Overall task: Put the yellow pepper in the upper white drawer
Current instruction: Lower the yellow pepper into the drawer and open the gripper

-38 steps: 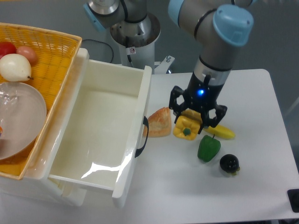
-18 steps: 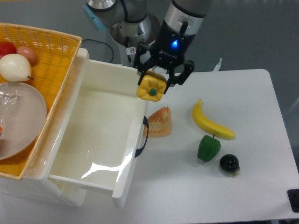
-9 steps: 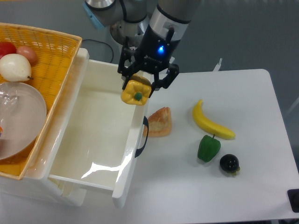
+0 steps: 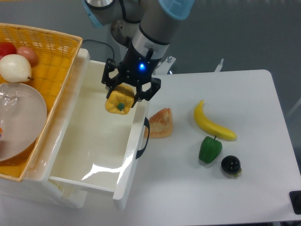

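My gripper (image 4: pixel 123 97) is shut on the yellow pepper (image 4: pixel 118 103), a glossy lobed pepper with a green stem facing the camera. It hangs above the right part of the upper white drawer (image 4: pixel 75 136), just inside its front panel. The drawer stands pulled open, deep-walled and white, with a black handle (image 4: pixel 143 139) on the front. Its floor holds nothing that I can see.
A yellow wicker basket (image 4: pixel 51 52) with fruit and a clear bowl (image 4: pixel 19 120) sits left of the drawer. On the table to the right lie a bread piece (image 4: pixel 161 123), a banana (image 4: pixel 212 123), a green pepper (image 4: pixel 209 149) and a dark round fruit (image 4: pixel 231 165).
The gripper lifted the yellow pepper from the table beside the banana and carried it left, over the drawer's front panel. It now hangs over the drawer's inside.
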